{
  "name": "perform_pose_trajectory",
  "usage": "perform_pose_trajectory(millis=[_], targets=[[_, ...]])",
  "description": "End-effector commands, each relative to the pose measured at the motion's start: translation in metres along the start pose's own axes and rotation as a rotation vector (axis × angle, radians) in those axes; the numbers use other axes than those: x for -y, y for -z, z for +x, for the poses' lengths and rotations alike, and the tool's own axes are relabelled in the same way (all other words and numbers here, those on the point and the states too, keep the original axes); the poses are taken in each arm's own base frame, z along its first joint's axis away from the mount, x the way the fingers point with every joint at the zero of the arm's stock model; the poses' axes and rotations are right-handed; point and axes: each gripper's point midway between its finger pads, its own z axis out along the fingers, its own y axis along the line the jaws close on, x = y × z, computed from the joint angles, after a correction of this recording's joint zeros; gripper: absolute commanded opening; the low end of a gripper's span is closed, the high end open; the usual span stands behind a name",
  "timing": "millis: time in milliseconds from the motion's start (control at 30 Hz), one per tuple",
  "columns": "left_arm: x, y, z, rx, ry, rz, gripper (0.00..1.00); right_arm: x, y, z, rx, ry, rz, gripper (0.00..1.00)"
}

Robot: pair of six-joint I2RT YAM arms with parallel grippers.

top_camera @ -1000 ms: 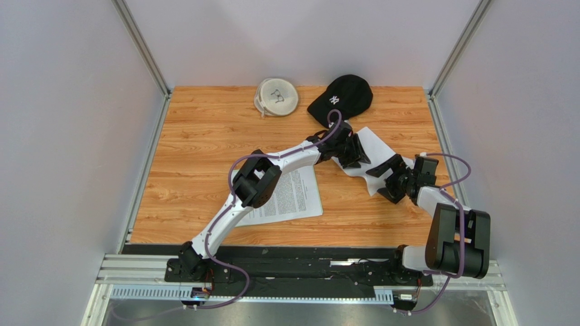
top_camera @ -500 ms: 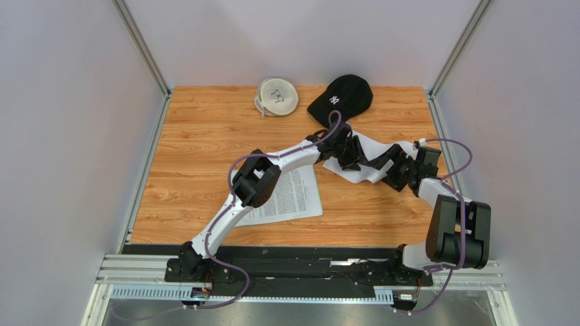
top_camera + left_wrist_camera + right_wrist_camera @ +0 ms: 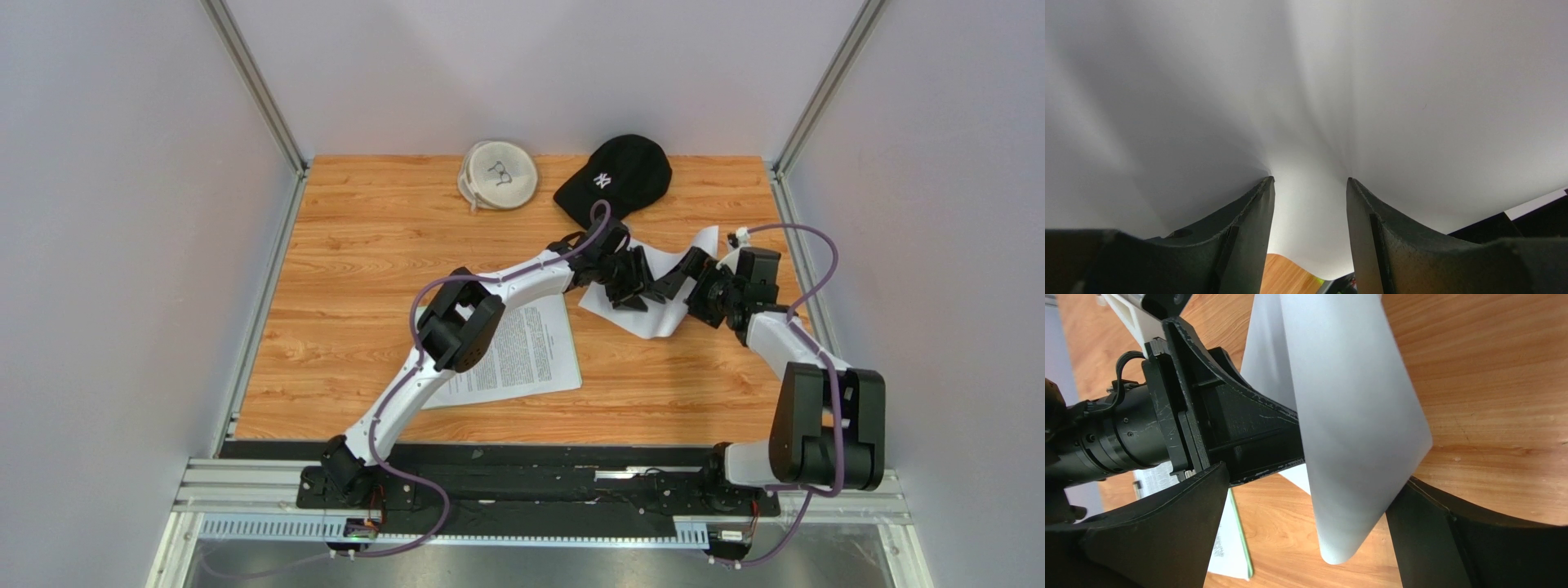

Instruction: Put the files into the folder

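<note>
— Where is the loose sheet [image 3: 659, 314]?
— On the right half of the table [image 3: 368, 245], blank side up, buckled into a ridge between the two arms. Its long axis slants from far right toward the middle.
— And the jaws?
— The left jaws stand apart, tips pressed on the paper. The right jaws gape wide with a corner of the sheet between them, not clamped.
— The folder [image 3: 1242, 538]?
— Left of the sheet, under the left arm [image 3: 515, 288], with a printed sheet [image 3: 528, 349] on it. Only its green edge shows.
— So which way?
— Leftward and nearer, I judge. The cap [image 3: 620, 172] crowds the far side; bare wood shows on the near side.
</note>
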Motion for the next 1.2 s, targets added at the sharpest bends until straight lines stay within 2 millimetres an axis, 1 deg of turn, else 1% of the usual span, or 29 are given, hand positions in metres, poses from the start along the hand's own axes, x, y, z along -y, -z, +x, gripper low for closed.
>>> perform_pose_trajectory(millis=[0,33,100,133,333,467,567,667,767,800,833,900,933,1000,1100,1167], targets=[[-0.019,-0.005,0.008,-0.073,0.060,-0.021,0.57,-0.005,0.004,0.003,0.006,0.167,0.075,0.97],[-0.020,-0.005,0.008,-0.078,0.063,-0.018,0.57,-0.010,0.006,0.005,0.007,0.186,0.078,0.97],[-0.023,-0.002,0.006,-0.087,0.070,-0.018,0.57,-0.007,0.010,0.013,-0.007,0.187,0.094,0.97],[-0.023,-0.001,0.005,-0.089,0.068,-0.015,0.57,-0.013,0.015,0.010,0.012,0.196,0.083,0.97],[-0.025,0.000,0.003,-0.096,0.084,-0.002,0.57,-0.016,0.028,0.009,0.037,0.208,0.095,0.97],[-0.028,0.004,-0.001,-0.092,0.089,-0.001,0.57,-0.023,0.035,0.005,0.065,0.207,0.081,0.96],[-0.028,0.004,-0.001,-0.093,0.086,0.001,0.58,-0.020,0.035,0.000,0.084,0.202,0.102,0.96],[-0.028,0.004,-0.001,-0.093,0.086,0.001,0.58,-0.017,0.028,0.002,0.056,0.151,0.115,0.93],[-0.028,0.004,-0.001,-0.096,0.085,0.002,0.58,-0.001,0.021,0.015,0.013,0.081,0.179,0.89],[-0.028,0.004,-0.001,-0.095,0.084,0.003,0.58,0.006,0.020,0.021,0.002,0.047,0.201,0.87],[-0.027,0.004,-0.001,-0.095,0.083,0.004,0.58,0.011,0.019,0.025,-0.005,0.026,0.218,0.81],[-0.027,0.004,-0.001,-0.095,0.079,0.004,0.58,0.020,0.020,0.033,-0.017,-0.033,0.249,0.73],[-0.026,0.005,-0.002,-0.095,0.069,0.004,0.59,0.022,0.023,0.033,-0.008,-0.047,0.254,0.68],[-0.029,0.005,0.000,-0.101,0.058,-0.012,0.60,0.028,0.027,0.033,0.007,-0.053,0.288,0.65],[-0.029,0.007,-0.001,-0.099,0.036,-0.018,0.60,0.036,0.036,0.029,0.031,-0.051,0.341,0.57],[-0.027,0.008,0.000,-0.106,0.027,-0.018,0.61,0.042,0.037,0.029,0.030,-0.058,0.364,0.47]])
